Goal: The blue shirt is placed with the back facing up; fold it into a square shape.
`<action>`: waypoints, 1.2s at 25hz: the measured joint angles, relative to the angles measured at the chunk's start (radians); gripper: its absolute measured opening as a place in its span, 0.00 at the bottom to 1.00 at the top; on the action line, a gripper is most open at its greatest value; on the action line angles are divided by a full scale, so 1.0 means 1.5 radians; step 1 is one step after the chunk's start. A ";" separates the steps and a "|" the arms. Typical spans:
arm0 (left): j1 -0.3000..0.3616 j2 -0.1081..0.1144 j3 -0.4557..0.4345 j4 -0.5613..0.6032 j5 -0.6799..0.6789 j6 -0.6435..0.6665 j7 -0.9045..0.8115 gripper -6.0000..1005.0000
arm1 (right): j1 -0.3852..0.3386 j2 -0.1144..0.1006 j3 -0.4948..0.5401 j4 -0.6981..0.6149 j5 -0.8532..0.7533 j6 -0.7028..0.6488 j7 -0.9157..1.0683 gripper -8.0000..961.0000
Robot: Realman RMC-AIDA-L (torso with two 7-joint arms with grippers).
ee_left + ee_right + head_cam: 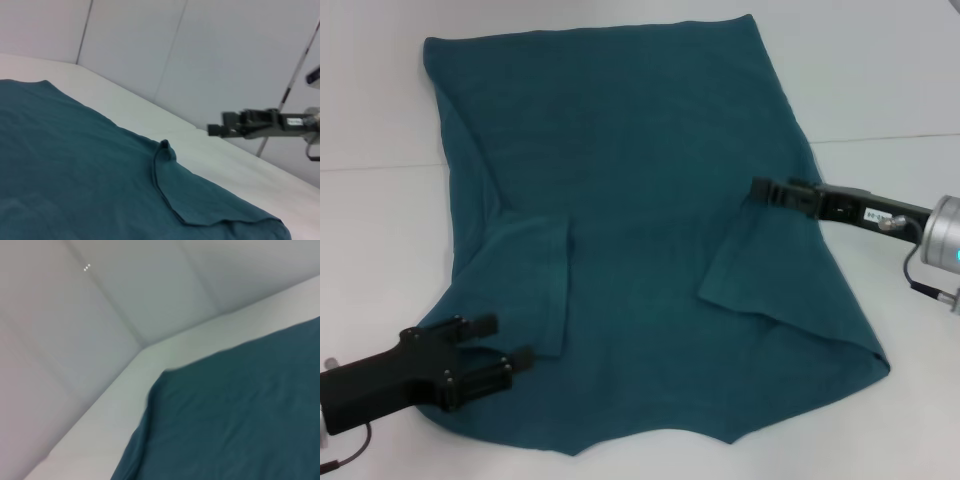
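Blue shirt (pixel 640 230) lay spread on the white surface (pixel 380 230), sleeves folded inward, between both pincers. Left pincer (pixel 505 342) hovered spread over its near-left edge; right pincer (pixel 765 190), also spread, sat at its right edge.

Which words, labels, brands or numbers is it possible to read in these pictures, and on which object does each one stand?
No text can be read.
The right arm carries a small white label behind the right gripper; its print is too small to read.
The blue shirt shows only plain fabric, with no lettering visible.
The left gripper shows no markings.
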 joint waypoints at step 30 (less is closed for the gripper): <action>-0.009 0.009 -0.052 0.028 0.097 -0.234 -0.191 0.78 | -0.019 -0.031 0.011 -0.051 -0.072 -0.127 0.118 0.94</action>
